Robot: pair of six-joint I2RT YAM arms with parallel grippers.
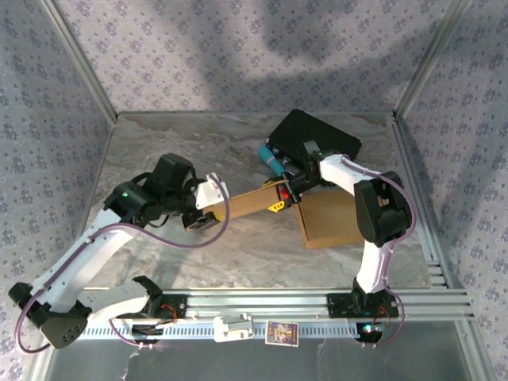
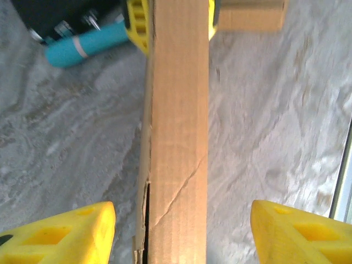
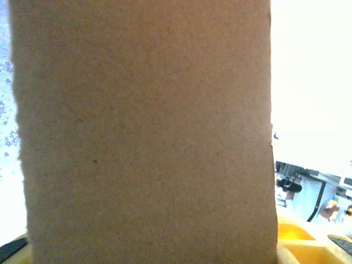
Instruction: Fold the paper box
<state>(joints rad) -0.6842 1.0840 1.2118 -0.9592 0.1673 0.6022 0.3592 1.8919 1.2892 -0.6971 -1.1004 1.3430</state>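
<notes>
Obs 1: Where did the box [image 1: 332,224] sit, and who had it?

Obs 2: On the table [image 1: 159,159], at 3 o'clock from centre. One long flap [image 2: 179,137] ran out toward 9 o'clock. The right gripper [image 1: 282,197] was clenched on the flap near the box. The left gripper [image 2: 181,234] straddled the free end, jaws released, a gap on either side.

Obs 1: Handling?

Obs 2: Judged light, thin card: stiff across a panel, weak at the scores. A crease and a split edge showed on the flap, so twisting would likely tear it. Best held flat on a panel, close to a fold line.

Obs 1: Contents?

Obs 2: Box interior not visible. A black case [image 1: 313,135] lay at 1 o'clock, a teal tool [image 1: 270,161] just beside it. Case contents could not be told.
</notes>
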